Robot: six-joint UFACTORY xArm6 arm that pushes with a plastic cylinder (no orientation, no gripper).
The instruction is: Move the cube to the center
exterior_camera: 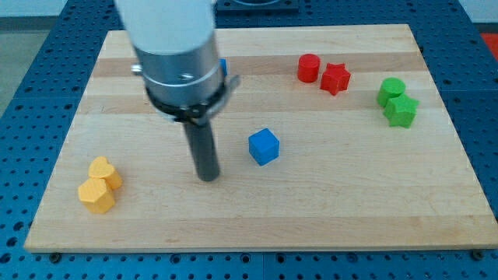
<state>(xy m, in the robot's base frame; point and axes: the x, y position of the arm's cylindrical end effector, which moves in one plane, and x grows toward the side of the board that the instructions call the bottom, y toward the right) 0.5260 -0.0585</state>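
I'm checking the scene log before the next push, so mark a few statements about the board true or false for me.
1. My tip touches the blue cube. False: it stands apart, to the cube's left in the view.
2. The red cylinder sits beside the red star. True.
3. The two green blocks lie at the view's bottom left. False: they are at the upper right.
4. The two yellow blocks lie at the view's lower left. True.

White cylindrical arm housing, silver metal collar, black clamp ring, straight dark rod, my tip (208, 178)
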